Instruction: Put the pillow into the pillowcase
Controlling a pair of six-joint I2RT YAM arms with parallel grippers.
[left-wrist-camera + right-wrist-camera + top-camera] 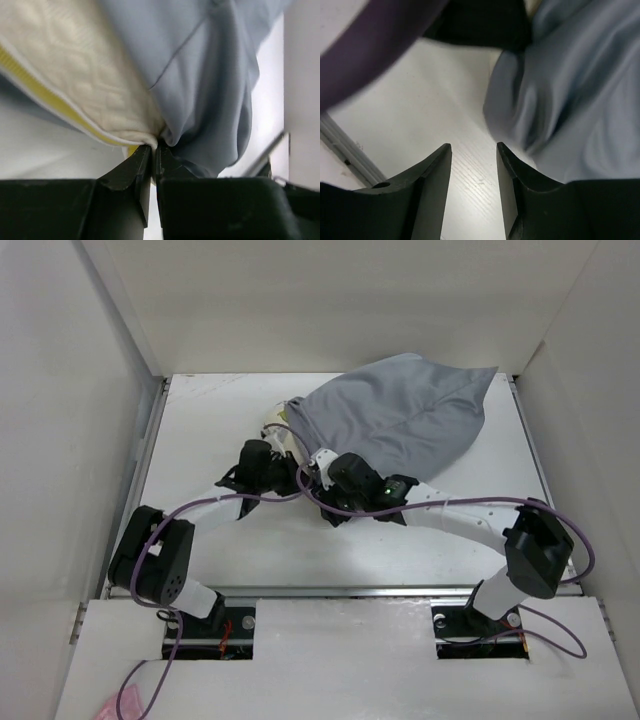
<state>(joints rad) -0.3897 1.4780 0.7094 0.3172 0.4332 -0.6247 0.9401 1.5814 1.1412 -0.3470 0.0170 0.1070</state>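
Note:
The grey pillowcase (400,420) lies bulging at the back middle of the table, with the pillow mostly inside it. A cream corner of the pillow (277,426) pokes out at the case's left end. In the left wrist view the quilted pillow (75,65) with its yellow edge (50,97) lies left of the grey pillowcase (210,75). My left gripper (155,146) is shut where cloth and pillow corner meet, and the grey folds run to its tips. It also shows in the top view (290,452). My right gripper (474,146) is open and empty above bare table beside the pillowcase (570,90).
White walls enclose the table (400,550) on the left, back and right. A metal rail (350,592) runs along the front edge. The right arm's purple cable (370,45) crosses the right wrist view. The two wrists (320,475) are close together.

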